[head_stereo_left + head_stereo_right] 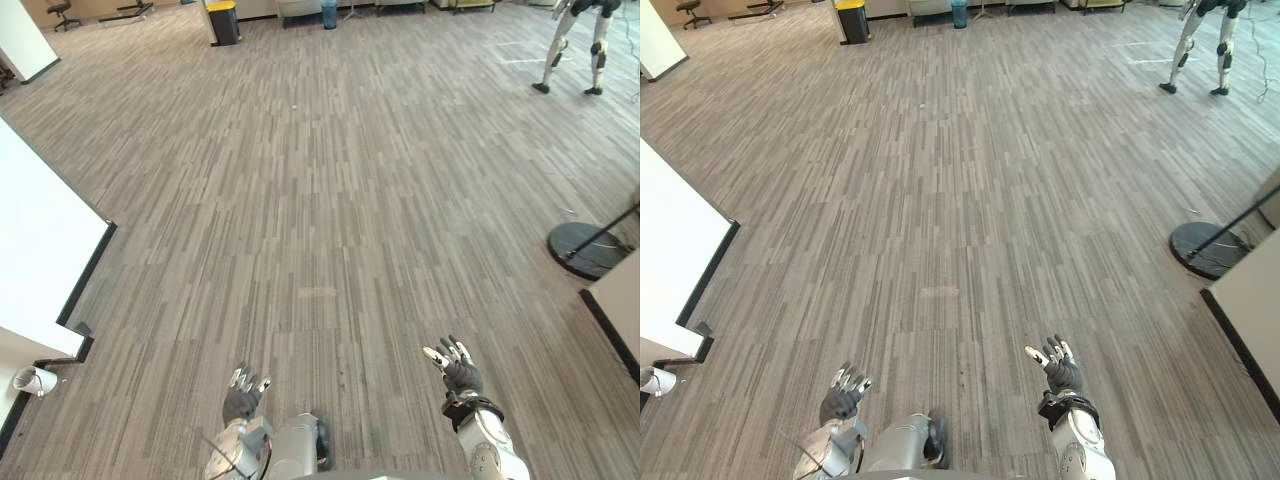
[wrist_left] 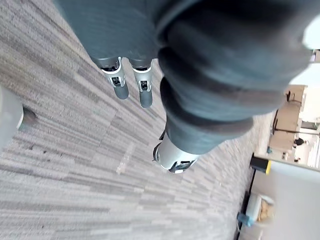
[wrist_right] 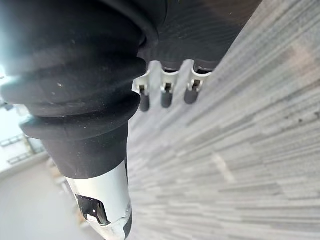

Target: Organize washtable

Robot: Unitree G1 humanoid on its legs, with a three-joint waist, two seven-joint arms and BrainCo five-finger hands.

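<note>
2 hands out in front, low over the striped grey floor [image 1: 330,200]: left hand [image 1: 241,400] and right hand [image 1: 460,375], well apart. Both are released, with fingers [image 2: 120,90] relaxed and spread, and both are empty; the right wrist view agrees, showing dark-tipped fingers [image 3: 165,97] hanging loose over bare floor.

The white wall [image 1: 40,240] with a dark edge sits at the robot's far left, well apart from both hands. A small white cup-like item [image 1: 35,380] lies by its near corner.

A round black stand base [image 1: 590,248] is on the right. At the far end are a yellow-topped bin [image 1: 222,20], a blue bottle [image 1: 329,13] and another robot's legs [image 1: 575,45].
</note>
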